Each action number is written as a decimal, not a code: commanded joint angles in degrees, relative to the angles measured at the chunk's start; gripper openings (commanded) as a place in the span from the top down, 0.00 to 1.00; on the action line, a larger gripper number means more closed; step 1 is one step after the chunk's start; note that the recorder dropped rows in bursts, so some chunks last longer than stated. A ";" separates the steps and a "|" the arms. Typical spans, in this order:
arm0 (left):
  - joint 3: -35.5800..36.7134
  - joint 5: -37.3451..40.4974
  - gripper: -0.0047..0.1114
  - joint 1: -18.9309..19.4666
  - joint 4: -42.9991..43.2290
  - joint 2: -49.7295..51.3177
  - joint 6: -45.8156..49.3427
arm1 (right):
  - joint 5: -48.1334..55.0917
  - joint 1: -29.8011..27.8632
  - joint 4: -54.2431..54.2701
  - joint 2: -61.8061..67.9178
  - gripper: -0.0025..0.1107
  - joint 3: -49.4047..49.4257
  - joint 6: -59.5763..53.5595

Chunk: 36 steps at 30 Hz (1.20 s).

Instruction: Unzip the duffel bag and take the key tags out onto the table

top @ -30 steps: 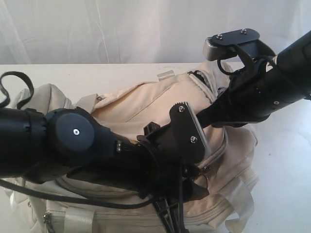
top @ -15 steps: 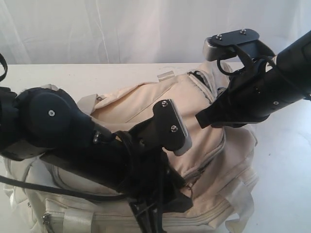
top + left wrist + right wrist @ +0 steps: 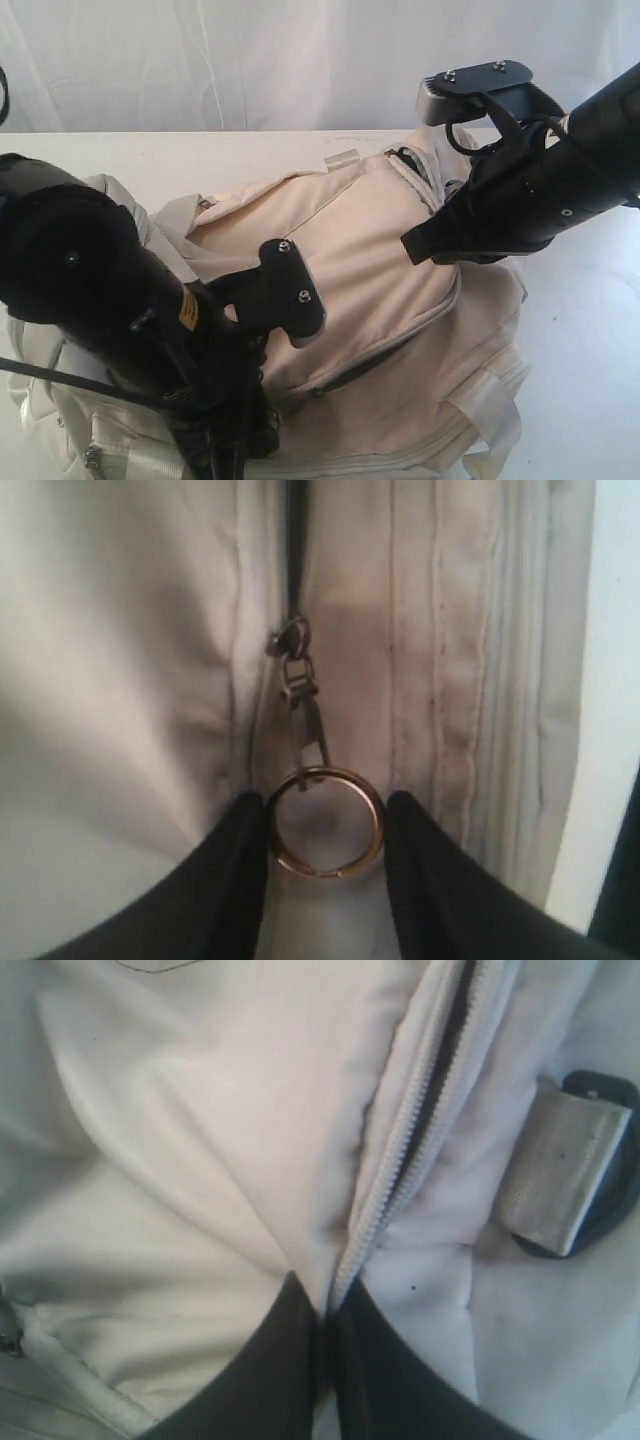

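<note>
The cream duffel bag (image 3: 350,240) lies on the white table (image 3: 585,330). In the left wrist view my left gripper (image 3: 323,818) is shut on the brass ring (image 3: 372,798) of the zipper pull, with both black fingers touching its sides. The slider (image 3: 291,640) has a dark open slit beyond it. In the exterior view the left arm (image 3: 90,290) covers that gripper at the bag's near left. My right gripper (image 3: 325,1305) is shut on bag fabric beside the zipper teeth (image 3: 420,1130), at the bag's far right end (image 3: 412,247). The key tags are not in view.
A black D-ring with a webbing tab (image 3: 565,1165) sits close to the right fingers. Pale strap loops (image 3: 495,420) hang at the bag's near right corner. A black cable (image 3: 60,385) crosses the bag's left end. A white curtain (image 3: 250,60) closes the back.
My left arm has swung toward the near left, dragging the zipper pull along the bag's front; a dark gap has opened behind it. The right arm has held still.
</note>
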 commanded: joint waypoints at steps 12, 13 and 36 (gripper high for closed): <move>0.25 22.56 0.80 0.18 24.61 -12.88 -22.01 | -0.92 -0.36 -0.83 -0.78 0.98 -0.62 0.23; 0.25 23.49 0.80 0.18 25.87 -13.54 -22.69 | -0.92 -0.36 -0.83 -0.78 0.98 -0.62 0.23; 6.19 23.08 0.80 0.18 38.63 -28.46 -36.70 | -0.37 -0.36 -0.97 -0.56 0.98 -0.62 0.23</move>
